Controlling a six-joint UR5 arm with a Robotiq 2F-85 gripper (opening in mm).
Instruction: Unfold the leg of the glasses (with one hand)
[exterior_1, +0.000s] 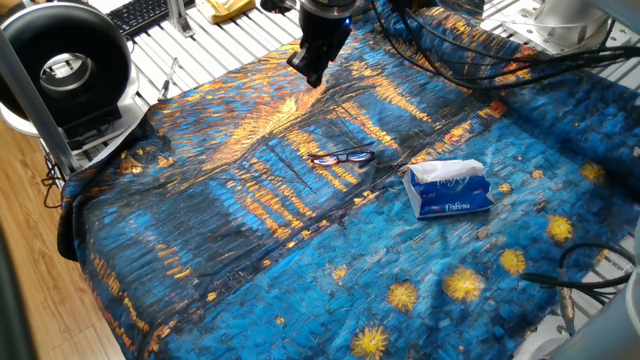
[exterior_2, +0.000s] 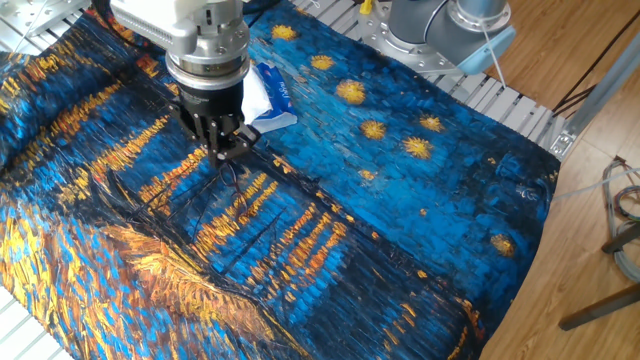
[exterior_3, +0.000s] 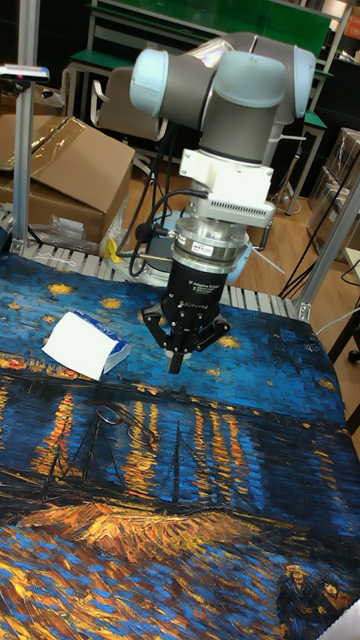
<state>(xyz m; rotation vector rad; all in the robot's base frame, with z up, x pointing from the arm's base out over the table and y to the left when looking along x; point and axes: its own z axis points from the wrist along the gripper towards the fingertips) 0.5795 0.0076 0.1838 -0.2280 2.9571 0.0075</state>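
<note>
A tabletop (exterior_1: 150, 290) fills most of each view, draped in a cloth (exterior_1: 250, 220) printed with a deep blue and orange night-sky painting, with yellow stars toward the lower right of one fixed view.

The glasses (exterior_1: 341, 157) lie on the cloth near the centre of that view, small and thin-rimmed, with a dark reddish frame. In the tall fixed view they appear as a faint thin outline at centre left (exterior_3: 118, 415), just below the tissue pack. In the other fixed view they are only a thin dark shape below the tool (exterior_2: 230, 181), too small to tell how the legs lie.

A blue and white tissue pack (exterior_1: 449, 188) rests on the cloth just to the right of the glasses in one fixed view, not touching them.

The tool (exterior_1: 312, 76), black with two fingers, hangs at the top centre of that view, above and behind the glasses and well apart from them. In the tall fixed view it sits at mid-frame (exterior_3: 175, 364), pointing straight down beneath a silver-grey robot arm (exterior_3: 230, 90), with its fingers drawn together to a single tip and nothing between them. It is above the cloth, not touching the glasses.

A round black and white fan (exterior_1: 62, 70) stands at the upper left of one fixed view. Cardboard boxes (exterior_3: 60, 165) sit at the upper left of the tall fixed view.
</note>
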